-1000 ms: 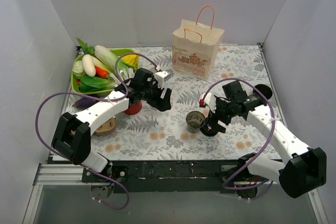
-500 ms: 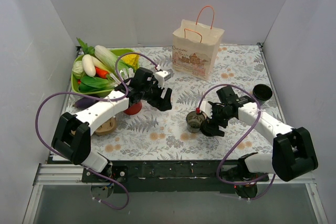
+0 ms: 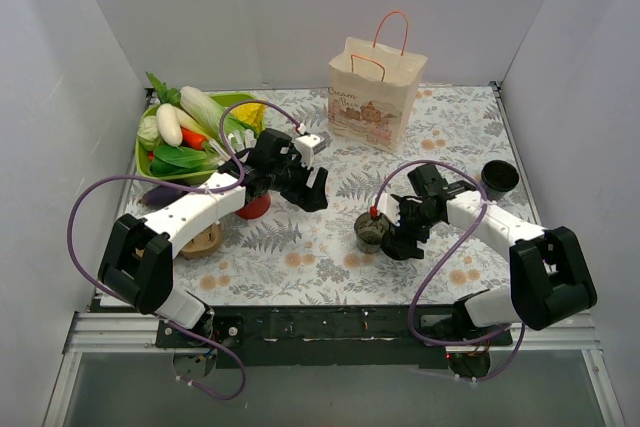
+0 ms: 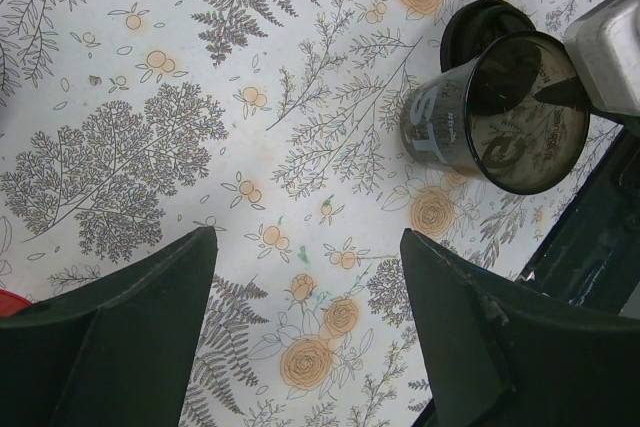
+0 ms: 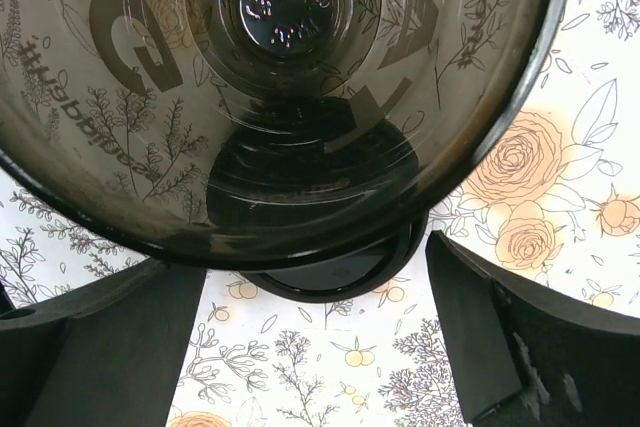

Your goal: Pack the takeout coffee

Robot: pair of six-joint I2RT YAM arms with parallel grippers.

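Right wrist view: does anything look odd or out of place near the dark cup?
Yes. The dark see-through plastic cup stands open with no lid, while a round flat black plastic lid lies loose on the flowered table cover right beside it, partly hidden behind its rim. Nothing looks spilled or damaged.

Smoky lettered cup, fern-and-rose tablecloth

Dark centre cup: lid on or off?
Off. The right wrist view looks into the open cup to its base; the black lid lies beside it.
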